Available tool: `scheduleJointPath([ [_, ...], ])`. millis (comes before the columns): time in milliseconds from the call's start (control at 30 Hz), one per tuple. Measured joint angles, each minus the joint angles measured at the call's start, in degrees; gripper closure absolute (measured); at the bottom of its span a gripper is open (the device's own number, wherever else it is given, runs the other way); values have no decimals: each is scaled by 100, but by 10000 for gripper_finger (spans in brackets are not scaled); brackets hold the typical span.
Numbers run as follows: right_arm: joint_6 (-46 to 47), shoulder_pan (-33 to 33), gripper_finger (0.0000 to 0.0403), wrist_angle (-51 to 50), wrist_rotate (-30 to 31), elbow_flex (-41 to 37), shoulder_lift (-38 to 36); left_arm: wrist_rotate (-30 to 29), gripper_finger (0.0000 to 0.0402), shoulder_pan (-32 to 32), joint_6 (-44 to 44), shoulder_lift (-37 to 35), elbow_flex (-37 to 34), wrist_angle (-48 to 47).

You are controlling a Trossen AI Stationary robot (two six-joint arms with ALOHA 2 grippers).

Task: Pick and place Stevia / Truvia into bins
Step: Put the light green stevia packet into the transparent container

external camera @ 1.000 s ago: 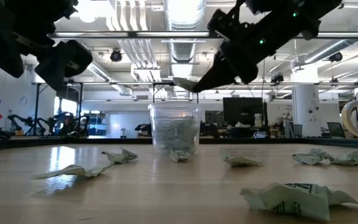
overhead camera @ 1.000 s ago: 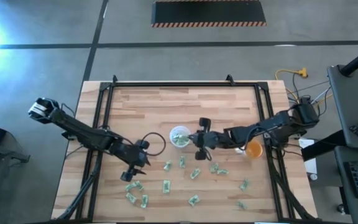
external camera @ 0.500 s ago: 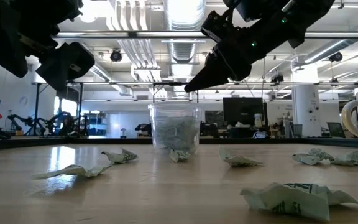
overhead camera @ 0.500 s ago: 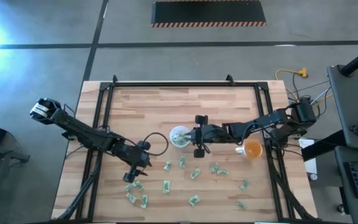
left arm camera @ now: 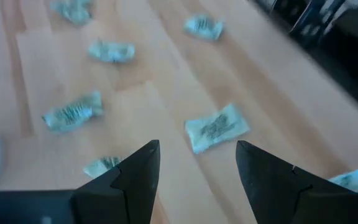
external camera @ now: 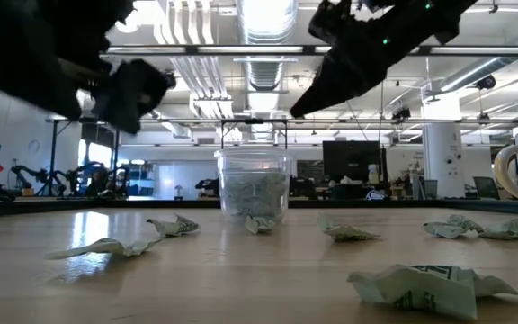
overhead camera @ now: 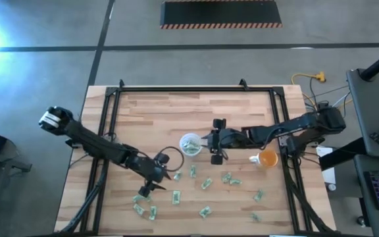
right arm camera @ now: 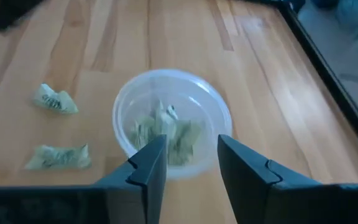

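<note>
Nearest in the low view, a crumpled packet [external camera: 432,286] lies at the table's front edge, with more packets [external camera: 174,224] scattered back toward the cup [external camera: 253,185], which stands mid-table, upright and part-filled with packets.

The left arm reaches in low from the table's left side, bent at the elbow, its gripper [overhead camera: 155,183] hovering over the packets lying in front of the cup. Its wrist view shows the fingers [left arm camera: 135,177] spread wide with nothing between them, and a flat packet [left arm camera: 217,127] on the wood just beyond the gap.

The right arm stretches nearly straight in from the right edge, past the orange cup [overhead camera: 267,158], its gripper [overhead camera: 212,139] just beside the cup's rim. Its wrist view alone looks down into the cup [right arm camera: 172,120], where packets are piled; the fingers [right arm camera: 148,163] stand apart and empty.

The low view shows both grippers raised above the tabletop.
</note>
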Motion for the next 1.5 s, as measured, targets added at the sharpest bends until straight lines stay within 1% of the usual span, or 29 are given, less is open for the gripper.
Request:
scheduleJointPath([
  [100, 546, 7, 275, -728, 7, 0, -365, -203, 207, -2, 7, 490, -9, 246],
  [200, 936, 72, 280, -1218, 13, -48, -623, -597, 207, 18, 100, 901, 75, 287],
  [300, 989, 179, 284, -1236, 11, -144, -761, -905, 207, 47, 268, 1142, 182, 331],
  [400, 969, 242, 287, -1226, 7, -208, -798, -1036, 207, 88, 434, 1250, 229, 600],
  [633, 943, 238, 296, -1141, 7, -249, -752, -1150, 207, 165, 555, 1246, 153, 893],
  [833, 943, 237, 304, -1086, 7, -238, -725, -1176, 207, 274, 552, 1375, 87, 932],
  [1233, 944, 238, 320, -1071, 5, -243, -726, -1034, 207, 407, 553, 1713, 102, 1094],
  [1367, 942, 238, 324, -1068, 2, -243, -727, -968, 215, 434, 540, 1739, 89, 1089],
  [1500, 945, 238, 322, -1068, -2, -243, -728, -833, 236, 468, 536, 1768, 89, 1104],
])
